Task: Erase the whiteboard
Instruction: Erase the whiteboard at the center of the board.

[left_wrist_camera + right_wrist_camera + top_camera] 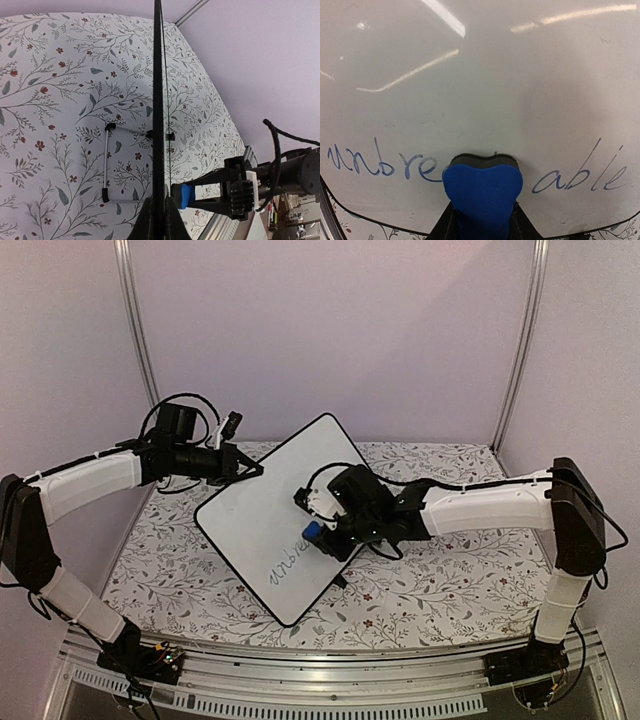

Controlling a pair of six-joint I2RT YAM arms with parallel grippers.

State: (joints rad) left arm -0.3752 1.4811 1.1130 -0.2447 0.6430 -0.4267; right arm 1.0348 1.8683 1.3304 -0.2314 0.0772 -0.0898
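The whiteboard [262, 502] stands tilted on the flowered table, one corner pointing away. Blue handwriting [290, 562] runs near its lower edge. My left gripper [250, 470] is shut on the board's upper left rim; in the left wrist view the board shows edge-on [159, 75] between my fingers [170, 225]. My right gripper [326, 538] is shut on a blue eraser [311, 531] and presses it flat on the board. In the right wrist view the eraser [482, 192] sits between "unbre" [380, 165] and "able" [580, 175].
A wire stand [106, 160] with black feet lies on the cloth behind the board. Metal frame posts [135, 330] stand at the back corners against lilac walls. An aluminium rail [330, 665] runs along the near edge. Cables loop off both wrists.
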